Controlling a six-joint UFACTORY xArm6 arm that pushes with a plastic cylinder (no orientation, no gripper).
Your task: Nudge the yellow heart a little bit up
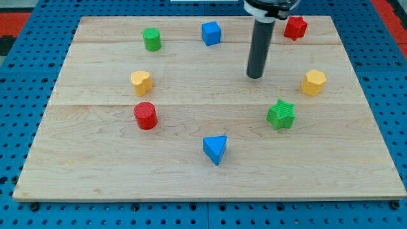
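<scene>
The yellow heart (141, 82) lies on the wooden board (95, 159) at the view's left, just above the red cylinder (145, 115). My tip (255, 76) rests on the board right of centre, far to the right of the yellow heart and at about the same height in the view. It touches no block. The nearest blocks to my tip are the green star (281, 114) below and to the right and the yellow hexagon (313, 83) to the right.
A green cylinder (152, 39) and a blue cube (211, 33) sit near the top edge, a red star (295, 27) at the top right. A blue triangle (215, 149) lies at the bottom centre. A blue pegboard (25, 76) surrounds the board.
</scene>
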